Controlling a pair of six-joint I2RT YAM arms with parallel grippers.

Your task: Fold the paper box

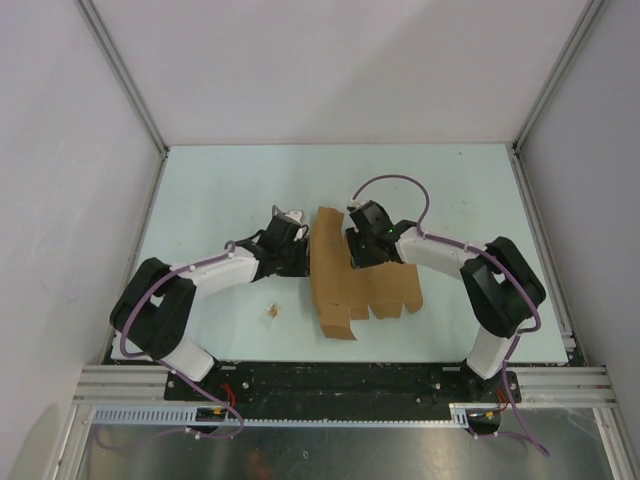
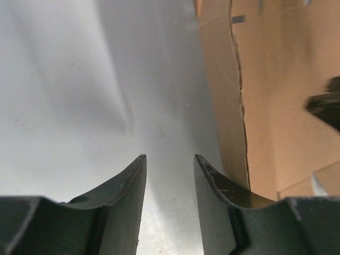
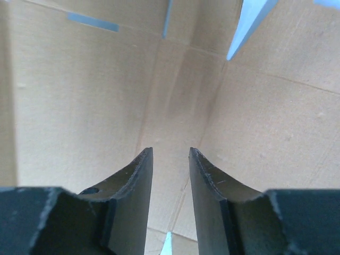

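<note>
The paper box (image 1: 365,290) is a brown cardboard sheet with tabs along its near edge, lying mostly flat in the middle of the table; one strip at its left end runs toward the back. My left gripper (image 1: 300,248) stands open at the sheet's left edge. In the left wrist view the left gripper (image 2: 170,156) has only bare table between its fingers, with the paper box (image 2: 276,106) just to its right. My right gripper (image 1: 355,245) is over the sheet's upper left part. In the right wrist view the right gripper (image 3: 170,150) is open close above the creased paper box (image 3: 79,95), holding nothing.
A tiny brown scrap (image 1: 271,312) lies on the pale table (image 1: 220,190) left of the sheet, near my left arm. White walls close the table in on the left, back and right. A metal rail (image 1: 340,380) runs along the near edge.
</note>
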